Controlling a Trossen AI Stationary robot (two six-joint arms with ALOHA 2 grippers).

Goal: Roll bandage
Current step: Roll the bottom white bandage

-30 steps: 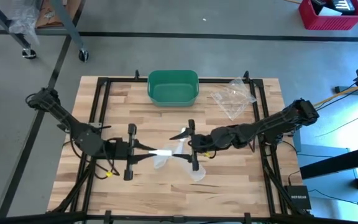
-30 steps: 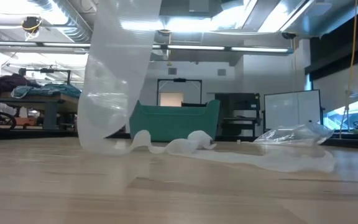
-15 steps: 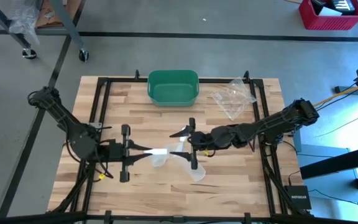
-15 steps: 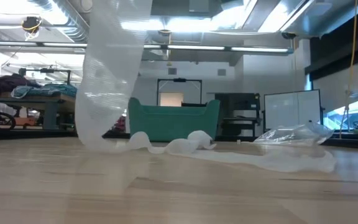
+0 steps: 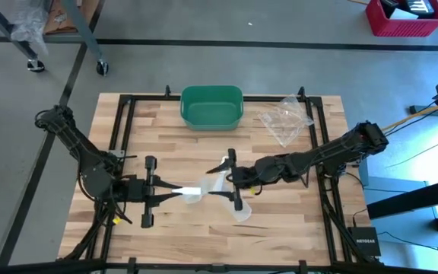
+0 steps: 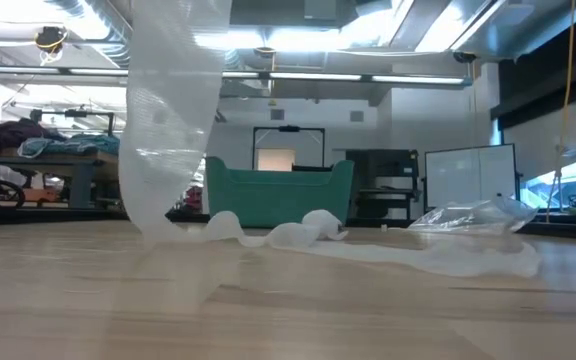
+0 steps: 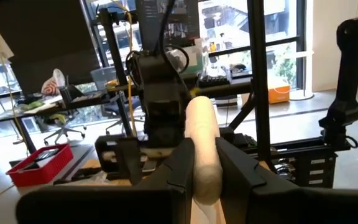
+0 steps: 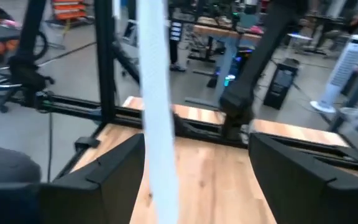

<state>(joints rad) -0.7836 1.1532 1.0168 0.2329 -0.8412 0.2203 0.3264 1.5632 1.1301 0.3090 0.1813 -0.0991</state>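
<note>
The bandage is a white roll [image 7: 201,140] with a gauzy strip [image 6: 171,120] hanging from it down to the table. The loose tail [image 6: 298,237] lies crumpled on the wood. My left gripper [image 5: 175,190] is at the table's middle left, level, shut on the roll [image 5: 192,190]. My right gripper [image 5: 217,180] faces it from the right, level and open. The strip [image 8: 156,93] hangs between and just ahead of its spread fingers; no touch shows. My left gripper pinches the roll's near end [image 7: 205,177] between its two fingers [image 7: 180,163]. The fingers come level from the table's left and lie along the roll, which sticks out past their tips. The roll is held clear of the table, with the strip hanging slack below.
A green bin [image 5: 212,106] stands at the far middle of the table. A crumpled clear plastic bag [image 5: 286,118] lies at the far right. A black frame [image 5: 120,129] runs along the table's edges. Bare wood lies near the front edge.
My left gripper has drawn back toward the table's left edge and a little toward its near edge, taking the roll along. The hanging strip has shifted left with it, while the tail on the table has stayed where it was.
</note>
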